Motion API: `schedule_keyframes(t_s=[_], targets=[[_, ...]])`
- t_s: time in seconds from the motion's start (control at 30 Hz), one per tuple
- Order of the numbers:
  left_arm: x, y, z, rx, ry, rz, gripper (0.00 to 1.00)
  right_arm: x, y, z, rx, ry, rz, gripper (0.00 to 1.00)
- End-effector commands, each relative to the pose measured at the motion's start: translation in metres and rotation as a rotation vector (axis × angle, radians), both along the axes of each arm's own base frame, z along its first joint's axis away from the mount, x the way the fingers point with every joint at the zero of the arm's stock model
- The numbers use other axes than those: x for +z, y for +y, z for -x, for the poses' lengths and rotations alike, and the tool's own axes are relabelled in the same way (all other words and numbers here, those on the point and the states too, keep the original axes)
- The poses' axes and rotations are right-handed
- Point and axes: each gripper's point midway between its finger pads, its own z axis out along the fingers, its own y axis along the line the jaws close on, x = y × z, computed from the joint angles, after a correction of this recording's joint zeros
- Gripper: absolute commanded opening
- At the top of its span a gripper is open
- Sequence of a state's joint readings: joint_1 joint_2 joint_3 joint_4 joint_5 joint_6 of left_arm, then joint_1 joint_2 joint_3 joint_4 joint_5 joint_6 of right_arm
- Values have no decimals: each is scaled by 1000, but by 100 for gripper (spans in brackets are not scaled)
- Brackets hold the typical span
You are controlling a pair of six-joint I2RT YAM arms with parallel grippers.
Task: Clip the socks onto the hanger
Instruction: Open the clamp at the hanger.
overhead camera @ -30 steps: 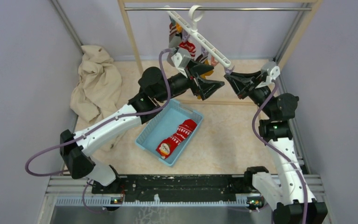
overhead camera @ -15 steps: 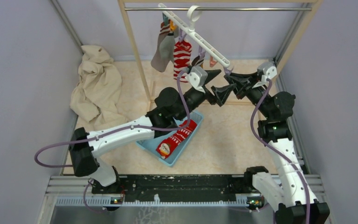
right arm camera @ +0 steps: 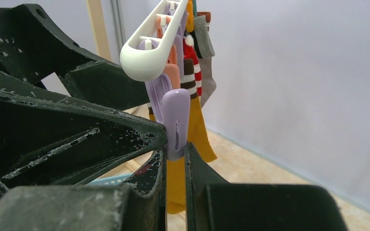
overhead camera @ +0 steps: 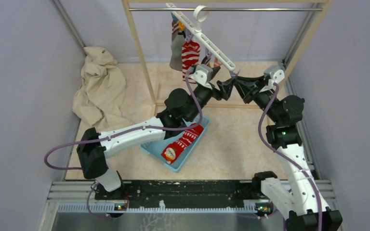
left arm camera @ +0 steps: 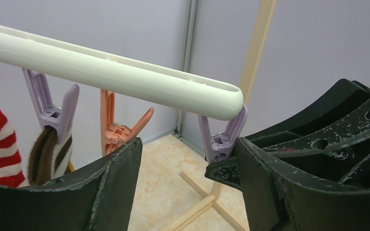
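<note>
Right gripper (right arm camera: pixel 175 159) is pinched tight on the purple end peg (right arm camera: pixel 176 122) at the right tip of the white hanger (overhead camera: pixel 207 41), which hangs off the rack rail (overhead camera: pixel 250 8). Left gripper (left arm camera: pixel 188 147) sits right next to it, jaws apart, nothing in them. Mustard sock (right arm camera: pixel 200 130) hangs under the hanger, and the red patterned sock (overhead camera: pixel 183 139) lies in the blue basket (overhead camera: pixel 159 157) on the table.

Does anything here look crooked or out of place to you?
Yes. The white hanger sits skewed across the rail instead of along it, its purple end peg pinched by the right fingers. One red patterned sock lies in the blue tray, unclipped, and a beige cloth is crumpled in the corner.
</note>
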State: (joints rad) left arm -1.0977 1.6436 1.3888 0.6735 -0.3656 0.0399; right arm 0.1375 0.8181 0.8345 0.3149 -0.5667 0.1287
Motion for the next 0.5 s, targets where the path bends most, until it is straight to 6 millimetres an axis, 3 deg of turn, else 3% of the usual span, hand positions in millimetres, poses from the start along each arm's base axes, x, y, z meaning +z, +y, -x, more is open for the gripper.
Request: schedule_keyframes(t_s=[0.0,0.3,0.47], targets=[[19,8,1,-56,0,99,76,27,9,16,49,-88,13,0],[30,9,15,-131,7,127,75,24,11,14,52,-80,16,0],[30,13,12,-110,4,138,75,23,12,14,57,-77,16,0]])
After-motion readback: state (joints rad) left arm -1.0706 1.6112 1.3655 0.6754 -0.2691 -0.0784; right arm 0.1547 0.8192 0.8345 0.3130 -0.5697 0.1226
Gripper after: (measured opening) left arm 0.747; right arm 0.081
